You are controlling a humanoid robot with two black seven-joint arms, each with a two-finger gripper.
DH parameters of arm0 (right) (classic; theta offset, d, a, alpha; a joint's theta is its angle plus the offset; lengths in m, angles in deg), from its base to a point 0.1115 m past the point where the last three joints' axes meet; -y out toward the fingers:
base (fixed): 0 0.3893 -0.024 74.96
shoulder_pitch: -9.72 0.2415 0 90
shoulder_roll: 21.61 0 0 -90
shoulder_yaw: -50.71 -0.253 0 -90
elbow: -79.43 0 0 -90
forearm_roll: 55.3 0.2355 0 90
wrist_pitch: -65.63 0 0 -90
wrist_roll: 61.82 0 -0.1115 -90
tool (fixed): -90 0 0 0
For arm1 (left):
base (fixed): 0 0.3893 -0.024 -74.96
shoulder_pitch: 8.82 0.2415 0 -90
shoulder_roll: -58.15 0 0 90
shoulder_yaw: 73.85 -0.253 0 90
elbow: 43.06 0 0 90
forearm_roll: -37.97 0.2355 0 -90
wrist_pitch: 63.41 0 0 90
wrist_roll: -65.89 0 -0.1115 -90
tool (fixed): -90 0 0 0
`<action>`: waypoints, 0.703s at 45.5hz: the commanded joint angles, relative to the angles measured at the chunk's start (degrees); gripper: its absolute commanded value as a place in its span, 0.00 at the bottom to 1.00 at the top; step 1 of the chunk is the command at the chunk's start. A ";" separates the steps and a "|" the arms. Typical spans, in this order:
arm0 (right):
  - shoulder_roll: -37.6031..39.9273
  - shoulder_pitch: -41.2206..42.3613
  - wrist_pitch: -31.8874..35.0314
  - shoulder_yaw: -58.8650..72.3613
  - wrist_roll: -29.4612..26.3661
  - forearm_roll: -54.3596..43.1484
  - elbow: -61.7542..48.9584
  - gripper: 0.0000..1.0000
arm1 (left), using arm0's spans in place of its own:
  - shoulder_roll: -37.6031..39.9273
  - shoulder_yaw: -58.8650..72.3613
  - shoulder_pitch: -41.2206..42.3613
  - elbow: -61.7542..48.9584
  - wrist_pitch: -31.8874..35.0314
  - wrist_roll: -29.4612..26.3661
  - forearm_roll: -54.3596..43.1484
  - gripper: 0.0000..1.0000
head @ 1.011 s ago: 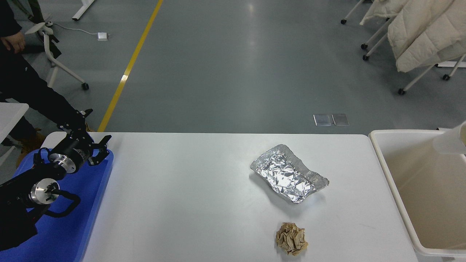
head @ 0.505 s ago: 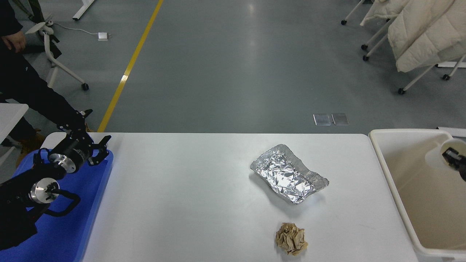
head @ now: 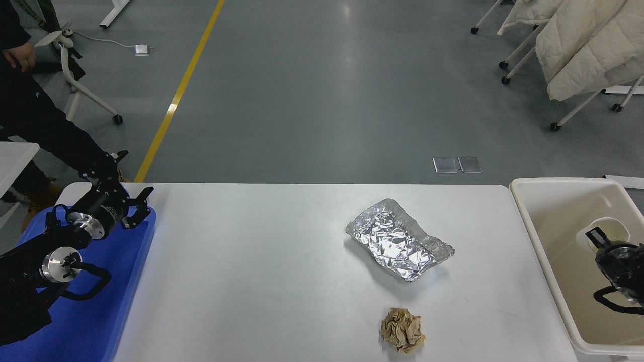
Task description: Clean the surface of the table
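Note:
The white table surface (head: 251, 271) carries a crumpled foil tray (head: 397, 245) right of centre and a crumpled brown paper ball (head: 402, 329) near the front edge. My right gripper (head: 601, 237) comes in from the right edge, high in the mouth of the cream bin (head: 536, 241). It is shut on the rim of a white cup (head: 614, 229), which tilts with its mouth upward. My left gripper (head: 140, 208) is parked over the blue tray (head: 100, 322) at the left, open, with nothing between its fingers.
A person in dark clothes (head: 35, 120) stands at the far left beside a wheeled chair (head: 75, 85). Racks with cream quilts (head: 578, 45) stand on the floor at the back right. The bin sits against the table's right end.
My right gripper has come down and leftward into the bin with the white cup, from near the bin's far rim. The left arm has not moved.

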 commanded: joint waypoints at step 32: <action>3.08 -0.30 -2.79 -0.74 -0.02 2.46 0.16 1.00 | 0.00 0.00 -0.02 -0.02 0.00 0.00 0.00 1.00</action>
